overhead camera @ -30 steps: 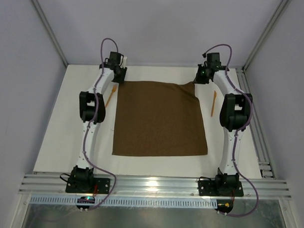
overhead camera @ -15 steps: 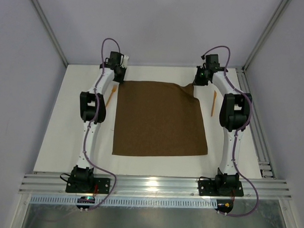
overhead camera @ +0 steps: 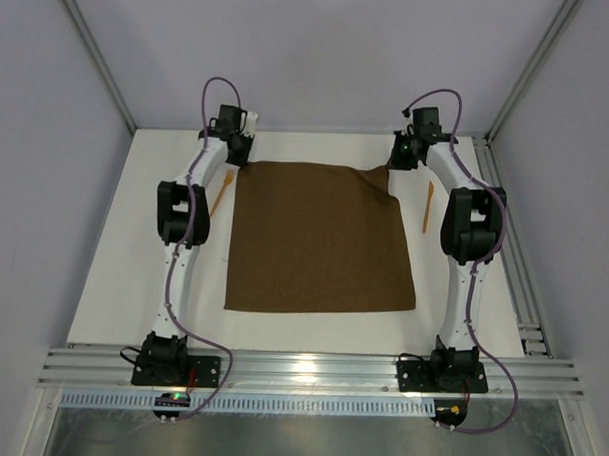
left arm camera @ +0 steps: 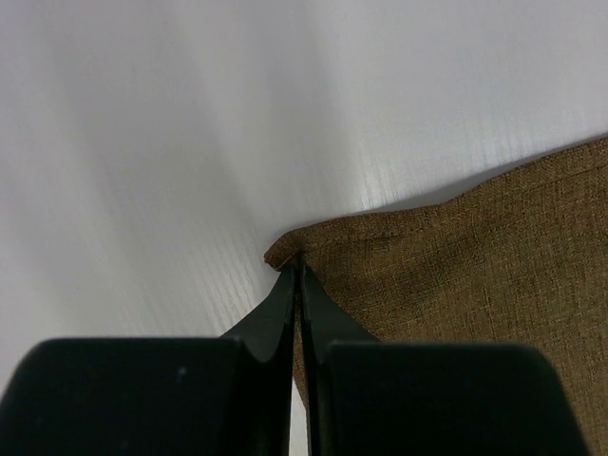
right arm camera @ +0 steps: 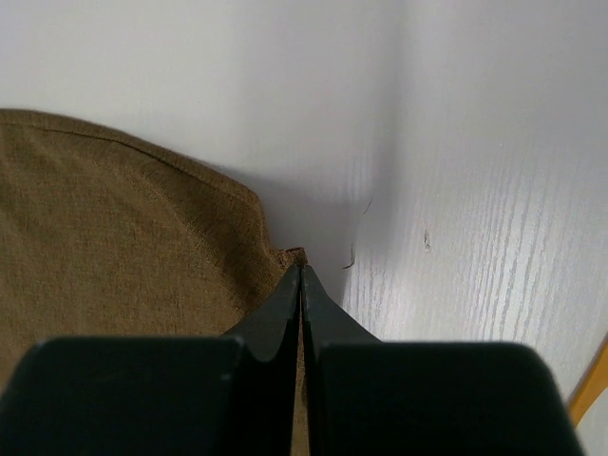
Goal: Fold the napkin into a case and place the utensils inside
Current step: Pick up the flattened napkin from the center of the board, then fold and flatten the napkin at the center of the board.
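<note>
Both arms stretch far out from their bases, which sit just past the near edge of the napkin. Each arm goes up along one side of the napkin, bends at the elbow and tips its wrist down at a far corner.

The left claw is pressed together. Its tips meet right on the far left corner of the napkin and pinch the hem. The right claw is pressed together too. It pinches the far right corner, which is pulled up into a small bump with a shadow under it.

The napkin is a big brown square. The rest of it lies open and flat on the white table. The left orange utensil lies just beside the napkin's left edge, close to the left arm. The right orange utensil lies near the napkin's right edge, not touching it. Pale grey walls stand on three sides of the table. A shiny metal rail runs past the near edge of the napkin.

From above, the wrists hide the claw tips. The utensils are too small to tell which one is the fork. Each wrist view shows only one corner of the napkin, and the rest is cut off. The right wrist view shows only a thin orange strip at its bottom right edge.
</note>
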`<act>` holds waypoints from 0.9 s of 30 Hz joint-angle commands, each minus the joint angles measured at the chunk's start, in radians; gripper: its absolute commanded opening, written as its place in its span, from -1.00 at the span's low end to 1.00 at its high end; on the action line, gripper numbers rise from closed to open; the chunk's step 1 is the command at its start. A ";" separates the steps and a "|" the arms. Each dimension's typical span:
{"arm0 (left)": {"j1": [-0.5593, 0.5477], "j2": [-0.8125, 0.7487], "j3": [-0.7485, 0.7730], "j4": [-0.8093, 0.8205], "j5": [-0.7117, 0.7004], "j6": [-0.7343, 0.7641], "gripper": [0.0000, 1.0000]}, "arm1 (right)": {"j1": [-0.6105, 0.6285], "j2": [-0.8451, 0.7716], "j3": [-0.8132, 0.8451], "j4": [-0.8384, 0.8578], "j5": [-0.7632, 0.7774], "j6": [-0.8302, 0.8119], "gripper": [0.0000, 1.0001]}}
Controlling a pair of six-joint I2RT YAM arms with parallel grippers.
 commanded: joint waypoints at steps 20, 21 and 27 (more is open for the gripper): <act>0.000 -0.702 -0.694 0.042 0.211 0.129 -1.00 | 0.002 -0.644 -0.660 0.193 0.080 -0.030 -0.94; -0.002 -0.733 -0.766 0.037 0.223 0.137 -1.00 | 0.004 -0.672 -0.691 0.196 0.088 -0.022 -0.94; -0.034 -0.940 -1.010 0.014 0.267 0.207 -1.00 | 0.004 -0.903 -0.946 0.201 0.112 0.048 -0.94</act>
